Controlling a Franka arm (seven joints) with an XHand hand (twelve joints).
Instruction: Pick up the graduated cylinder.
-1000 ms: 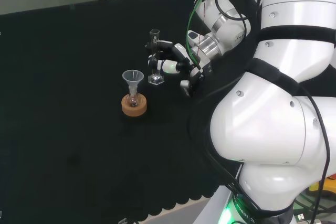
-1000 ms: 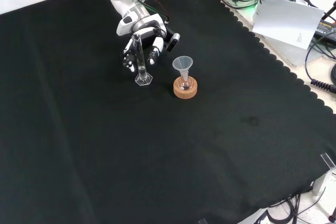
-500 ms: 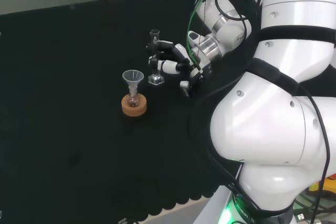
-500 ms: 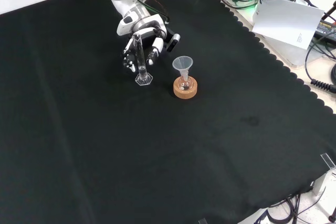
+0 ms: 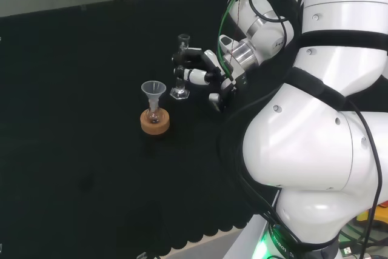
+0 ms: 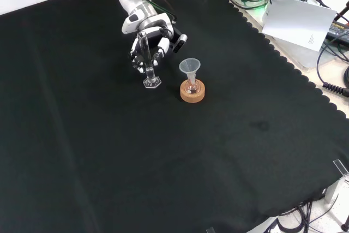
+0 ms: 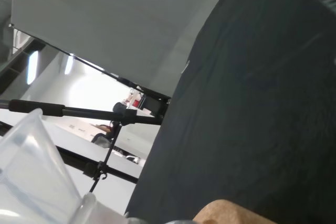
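Observation:
The clear graduated cylinder (image 5: 180, 68) (image 6: 147, 61) stands on the black cloth with its top leaning a little toward the hand and its hexagonal foot at or just above the cloth. The black and white hand (image 5: 203, 74) (image 6: 154, 41) is right against it, fingers curled round the tube's middle. A clear funnel (image 5: 153, 90) (image 6: 190, 67) sits in a small flask on a cork ring (image 5: 154, 121) (image 6: 192, 92) close beside the cylinder. The wrist view has the funnel's rim (image 7: 31, 171) and an edge of the cork ring (image 7: 231, 213) up close.
In the front view the cloth's scalloped edge (image 6: 283, 61) runs down the right side, with a white sheet of paper (image 6: 297, 20) and cables beyond it. The arm's big white links (image 5: 315, 150) take up the right of the head view.
The fingers have closed in on the cylinder. Its top has tipped slightly toward the hand and its foot has shifted a little. The funnel and cork ring have not moved.

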